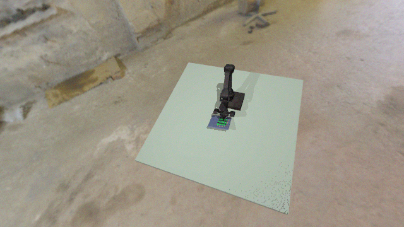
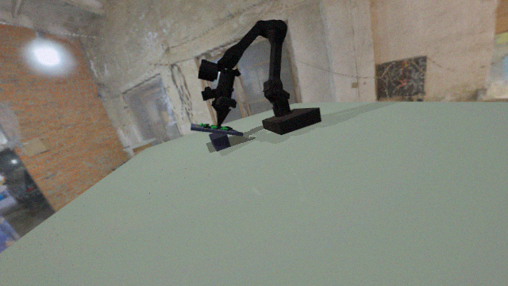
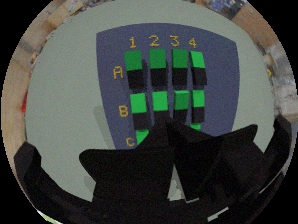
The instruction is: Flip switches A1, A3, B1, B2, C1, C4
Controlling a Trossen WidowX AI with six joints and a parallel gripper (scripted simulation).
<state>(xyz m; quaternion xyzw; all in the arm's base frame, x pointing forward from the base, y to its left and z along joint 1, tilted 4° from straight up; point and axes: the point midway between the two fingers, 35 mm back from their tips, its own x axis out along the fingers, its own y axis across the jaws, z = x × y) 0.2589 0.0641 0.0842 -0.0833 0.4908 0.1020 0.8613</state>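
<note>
The blue panel [image 1: 212, 123] [image 2: 234, 133] [image 3: 110, 45] carries rows of green-and-black rocker switches. In the wrist view the green ends of A1 [image 3: 133, 60], A2 [image 3: 157, 59] and A3 [image 3: 179, 59] look darker; A4 [image 3: 198, 60], B1 [image 3: 138, 103], B2 [image 3: 160, 101] and B4 [image 3: 198, 98] look brighter. B3 [image 3: 181, 100] is darker than B2. Only parts of C1 [image 3: 141, 136] and C4 [image 3: 196, 127] show; C2 and C3 are hidden behind the fingers. My gripper [image 1: 223, 118] [image 2: 217, 126] [image 3: 162, 120] is shut and empty, its tip down at the panel's switches; contact cannot be told.
The panel is tilted on a dark blue block [image 2: 219, 141] on the pale green table top [image 1: 189, 151] [image 2: 278, 199]. The arm's black base [image 1: 237, 101] [image 2: 293, 121] stands beyond the panel's far side in the top view.
</note>
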